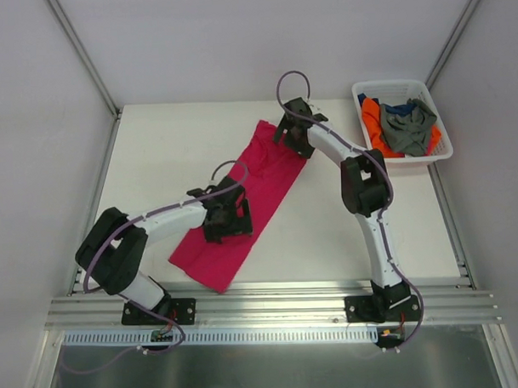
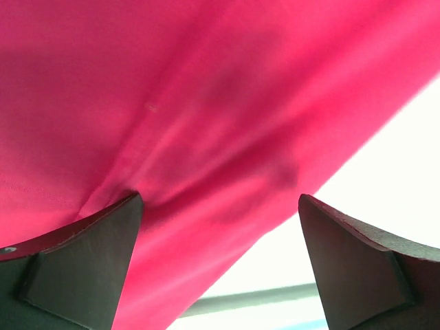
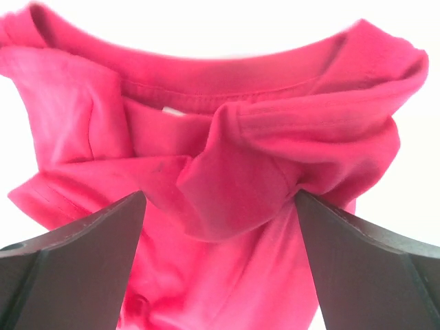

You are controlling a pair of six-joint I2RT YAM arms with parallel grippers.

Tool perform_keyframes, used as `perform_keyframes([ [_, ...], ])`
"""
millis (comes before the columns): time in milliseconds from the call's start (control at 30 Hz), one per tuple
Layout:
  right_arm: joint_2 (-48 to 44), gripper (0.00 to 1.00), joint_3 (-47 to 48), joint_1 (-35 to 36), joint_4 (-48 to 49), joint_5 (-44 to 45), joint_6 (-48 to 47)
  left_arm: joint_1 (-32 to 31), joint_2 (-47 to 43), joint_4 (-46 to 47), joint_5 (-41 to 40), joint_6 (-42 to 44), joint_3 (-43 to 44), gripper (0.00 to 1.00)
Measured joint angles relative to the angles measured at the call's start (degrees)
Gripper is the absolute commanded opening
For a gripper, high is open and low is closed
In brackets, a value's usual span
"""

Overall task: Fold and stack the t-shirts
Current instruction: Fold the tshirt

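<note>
Basket: a white rectangular plastic basket (image 1: pixel 390 85) is seen at the far right corner of the white tabletop (image 1: pixel 155 146).
Basket contents: a crumpled grey cloth t-shirt (image 1: pixel 407 127) is heaped on top; an orange cloth t-shirt (image 1: pixel 372 115) shows beneath it on the left, and a dark blue cloth t-shirt (image 1: pixel 398 108) at the far side.
Pink shirt, place: the magenta-pink cloth t-shirt (image 1: pixel 271 172) is spread on the tabletop near the middle, well apart from the basket.
Pink shirt, axis: it is folded into a long narrow band, laid diagonally from near left to far right.
Pink shirt, heading: the collar (image 3: pixel 227 79) is found at the far right end.
Left gripper (image 1: pixel 228 221): it is held over the near half of the band, fingers (image 2: pixel 89 268) spread wide, cloth between them.
Right gripper (image 1: pixel 293 133): it is placed at the collar end, jaws apart, bunched cloth between them.
</note>
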Motion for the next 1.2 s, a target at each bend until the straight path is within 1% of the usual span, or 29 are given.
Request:
perform_keyframes([
  [67, 2.5, 0.97, 3.7, -0.2, 1.9, -3.7, -2.4, -5.4, 1.0, -1.1, 0.3, -4.0, 1.5, 0.99],
  [167, 5.1, 0.97, 7.8, 0.1, 4.3, -8.4, -5.9, -11.2, 3.9, -1.5, 1.0, -7.3, 5.0, 0.99],
  [267, 5.9, 0.97, 10.6, 0.9, 4.1, -10.7, -10.0, -13.6, 5.2, -1.6, 1.2, -8.1, 7.0, 0.99],
  [367, 4.5, 0.97, 12.2, 1.8, 3.0, -12.0, -14.0, -13.9, 2.6, -3.4, 0.9, -7.8, 7.3, 0.99],
  [500, -2.7, 0.97, 10.6, 2.3, -0.3, -11.7, -17.4, -13.3, -7.7, -8.7, -2.2, -4.4, 8.3, 0.99],
  [600, -13.4, 0.97, 4.1, 2.6, -1.4, -9.8, -18.2, -12.8, -14.5, -10.1, -3.6, -1.8, 9.1, 0.99],
  [700, -23.1, 0.97, -3.0, 3.6, -1.2, -7.7, -17.9, -12.7, -17.3, -10.6, -3.7, 0.2, 7.4, 0.99],
  [800, -26.5, 0.97, -7.1, 5.7, -0.2, -7.0, -17.1, -12.7, -17.3, -11.5, -3.8, 0.5, 2.9, 0.99],
  [900, -22.7, 0.97, -7.7, 7.6, 0.3, -6.7, -16.9, -12.7, -17.7, -12.3, -4.2, 0.5, -1.4, 0.99],
  [1067, -6.2, 0.97, 0.2, 9.3, -1.6, -7.0, -16.6, -12.7, -19.1, -11.7, -4.7, -0.1, -6.1, 0.99],
  [1133, -1.9, 0.97, 1.7, 9.3, -2.8, -6.8, -16.3, -13.1, -19.1, -10.2, -4.8, -0.5, -7.2, 0.99],
  [1200, 0.5, 0.97, 2.1, 9.1, -3.8, -6.5, -16.0, -13.8, -18.1, -8.3, -4.9, -1.3, -8.1, 0.99],
])
